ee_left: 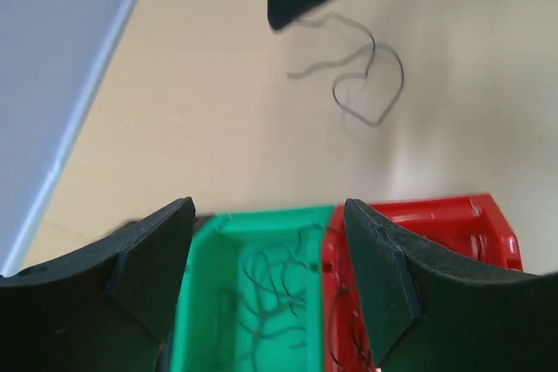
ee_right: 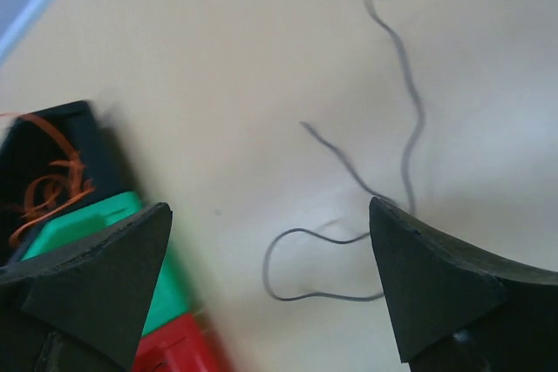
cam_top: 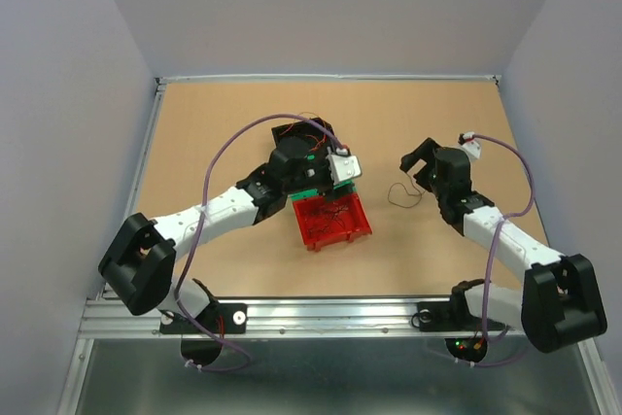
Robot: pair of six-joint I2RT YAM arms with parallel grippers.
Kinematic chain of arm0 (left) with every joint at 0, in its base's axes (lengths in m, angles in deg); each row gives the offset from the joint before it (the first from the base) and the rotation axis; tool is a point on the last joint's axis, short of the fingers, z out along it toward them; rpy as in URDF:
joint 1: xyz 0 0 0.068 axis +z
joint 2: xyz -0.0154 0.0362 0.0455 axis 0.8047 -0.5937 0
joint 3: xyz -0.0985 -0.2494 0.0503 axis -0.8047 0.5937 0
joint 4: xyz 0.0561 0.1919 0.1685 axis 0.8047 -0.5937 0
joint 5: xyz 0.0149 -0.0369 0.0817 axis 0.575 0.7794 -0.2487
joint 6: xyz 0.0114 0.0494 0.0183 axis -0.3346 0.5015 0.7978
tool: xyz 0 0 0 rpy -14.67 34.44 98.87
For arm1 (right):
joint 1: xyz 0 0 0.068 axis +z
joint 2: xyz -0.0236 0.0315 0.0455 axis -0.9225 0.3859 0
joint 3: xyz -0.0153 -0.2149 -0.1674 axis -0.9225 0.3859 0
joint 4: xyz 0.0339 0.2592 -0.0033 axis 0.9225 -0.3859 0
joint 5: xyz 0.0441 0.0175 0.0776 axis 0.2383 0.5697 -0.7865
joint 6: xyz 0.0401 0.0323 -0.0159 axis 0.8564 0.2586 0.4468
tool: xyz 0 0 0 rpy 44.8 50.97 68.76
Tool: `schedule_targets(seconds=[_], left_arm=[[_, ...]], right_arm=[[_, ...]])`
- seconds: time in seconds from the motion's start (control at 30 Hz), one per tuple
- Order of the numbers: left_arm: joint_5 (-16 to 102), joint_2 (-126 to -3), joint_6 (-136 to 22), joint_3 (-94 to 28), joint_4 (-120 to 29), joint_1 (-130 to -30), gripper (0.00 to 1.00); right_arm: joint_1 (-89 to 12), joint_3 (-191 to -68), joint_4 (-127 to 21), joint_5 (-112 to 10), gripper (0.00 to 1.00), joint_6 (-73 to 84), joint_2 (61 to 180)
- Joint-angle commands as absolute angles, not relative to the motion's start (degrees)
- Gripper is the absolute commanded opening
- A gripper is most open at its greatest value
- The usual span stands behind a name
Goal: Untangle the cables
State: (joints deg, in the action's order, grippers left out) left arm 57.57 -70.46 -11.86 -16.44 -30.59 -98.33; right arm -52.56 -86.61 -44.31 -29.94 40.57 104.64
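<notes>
Your left gripper (ee_left: 268, 215) is gaping wide above the green bin (ee_left: 261, 218), dark cables (ee_left: 266, 298) lying tangled inside. Your right gripper (ee_right: 270, 211) is gaping too, one loose cable (ee_right: 418, 119) running lengthwise straight ahead.

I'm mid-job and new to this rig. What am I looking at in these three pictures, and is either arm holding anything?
Two white-and-black robot arms are bolted at the table's near edge. The overhead picture shows both: left arm and right arm. The other two pictures come from a camera on each wrist, looking past that arm's black jaws. On the tan tabletop sit a black plastic bin with thin orange wires, a green plastic bin with thin dark wires, and a red plastic bin. One thin dark cable lies loose near the right arm. Both pairs of jaws stand open, holding nothing.
</notes>
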Motion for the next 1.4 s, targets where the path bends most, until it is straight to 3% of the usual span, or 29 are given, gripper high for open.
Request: schedule_targets(seconds=[0.0,0.27,0.4,0.5,0.53,0.6,0.63,0.7,0.73,0.9,1.07,1.23,1.37], left_arm=[[53.70,-65.75,-13.98,-7.02,-16.62,-98.23,0.81],[52.38,-58.71,-14.68,-1.12,-12.66,-98.06,0.81],[52.21,-57.56,-14.68,-0.15,-12.21,-97.97,0.81],[51.59,-57.04,-14.60,0.37,-11.95,-97.79,0.81],[51.07,-56.77,-14.51,0.46,-11.60,-97.79,0.81],[50.19,-56.16,-14.77,0.81,-11.16,-97.53,0.81],[49.75,-55.98,-15.03,0.99,-10.72,-97.35,0.81],[47.56,-54.84,-15.91,1.60,-9.32,-96.74,0.81],[46.94,-54.40,-16.18,1.69,-8.96,-96.39,0.81],[43.95,-52.12,-19.43,2.48,-6.06,-92.26,0.82],[43.15,-49.92,-25.31,3.27,-2.90,-87.43,0.82],[48.07,-50.44,-31.99,2.93,-0.96,-79.00,0.82],[52.37,-52.72,-36.56,2.31,0.62,-74.34,0.81]], right_arm=[[-52.36,-93.48,-58.07,-13.35,1.00,49.33,110.95],[-51.04,-98.85,-60.64,-12.37,1.00,49.26,125.73],[-47.53,-103.06,-64.15,-4.55,1.00,49.78,132.76],[-45.42,-105.44,-68.02,-2.26,0.86,51.72,136.46],[-44.46,-105.36,-68.20,-1.99,0.67,52.24,136.64],[-43.14,-105.53,-68.20,-2.52,0.50,52.25,136.82],[-41.56,-105.79,-68.11,-3.13,0.24,51.64,136.64],[-39.71,-107.11,-68.03,-2.79,0.14,49.63,135.51],[-38.66,-107.20,-66.02,-3.91,0.02,47.44,134.54],[-38.56,-98.01,-48.28,-25.22,0.01,32.42,122.52],[-38.56,-96.39,-43.06,-31.96,0.01,28.79,111.08],[-38.56,-101.65,-44.11,-37.58,0.01,26.06,107.11],[-38.56,-113.48,-46.93,-40.13,0.01,25.35,109.12]])
